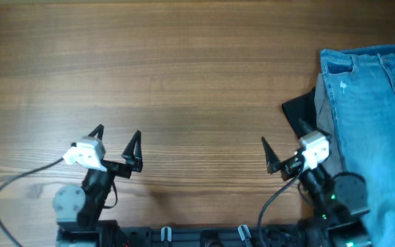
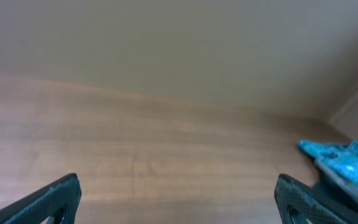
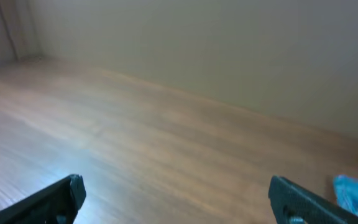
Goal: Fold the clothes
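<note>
the jeans (image 1: 376,103) lie flat at the right end of the wooden table (image 1: 184,68). they are light blue, and the waist end is at the far side. part of them runs off the picture, so i cannot see the hems. a grey cloth (image 1: 323,113) peeks out from under the left edge of the jeans. a black cloth (image 1: 299,110) sticks out from under that, a bit further from the jeans.

the right gripper (image 1: 284,140) hangs just beside the left edge of the jeans, high above the table near the black cloth. its two fingers are spread wide apart and there is nothing between them. in the right wrist view one dark finger (image 3: 55,199) shows low at each side, with only bare wood in the gap and a little bit of blue at the corner.

the left gripper (image 1: 118,132) is well apart from the jeans, far off to their left. its fingers are spread wide too and hold nothing. in the left wrist view the jeans are a small blue lump past its right finger (image 2: 303,202).
</note>
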Robot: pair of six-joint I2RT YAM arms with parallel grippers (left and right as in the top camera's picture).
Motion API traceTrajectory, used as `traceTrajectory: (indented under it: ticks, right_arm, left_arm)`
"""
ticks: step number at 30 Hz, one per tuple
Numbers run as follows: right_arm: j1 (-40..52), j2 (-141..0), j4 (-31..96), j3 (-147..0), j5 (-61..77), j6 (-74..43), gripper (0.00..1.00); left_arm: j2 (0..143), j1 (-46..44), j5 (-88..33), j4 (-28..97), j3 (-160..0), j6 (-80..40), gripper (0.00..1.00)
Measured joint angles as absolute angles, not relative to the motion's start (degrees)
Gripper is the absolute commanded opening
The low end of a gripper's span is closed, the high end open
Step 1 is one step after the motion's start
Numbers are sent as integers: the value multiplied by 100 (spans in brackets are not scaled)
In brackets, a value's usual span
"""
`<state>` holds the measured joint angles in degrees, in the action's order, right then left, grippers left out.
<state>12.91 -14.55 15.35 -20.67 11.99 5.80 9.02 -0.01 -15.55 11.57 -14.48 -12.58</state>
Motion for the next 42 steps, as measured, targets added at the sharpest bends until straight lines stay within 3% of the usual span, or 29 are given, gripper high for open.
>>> traceTrajectory:
  ticks: [8,14,21,26,27,36,42]
  right_arm:
    - [1280,-5022,3472,-5113,1817,-255,100]
    - [1282,-6484,3656,-6178,2936,-543,100]
    - [823,-8215,3977,-7592,1396,-1476,100]
    - [-91,-9513,3339,-8071,276,-1667,99]
    - [-285,-9800,3197,-8071,169,-1664,94]
    - [-1708,-11262,2040,-8073,193,-1844,86]
    - [-1680,-11824,1658,-8073,860,-1435,81]
  left_arm:
    - [3758,-1,-1535,3789,-4755,-1525,100]
    - [5253,-1,-1575,5273,-6611,-1542,100]
    - [5721,-1,-1636,5408,-6873,-1732,100]
    - [6069,-1,-1614,5664,-6897,-1756,100]
    - [6176,-1,-1614,5701,-6899,-1756,100]
    - [6890,-1,-1612,5728,-6899,-1780,98]
    - [7253,-1,-1612,5725,-6899,-1796,99]
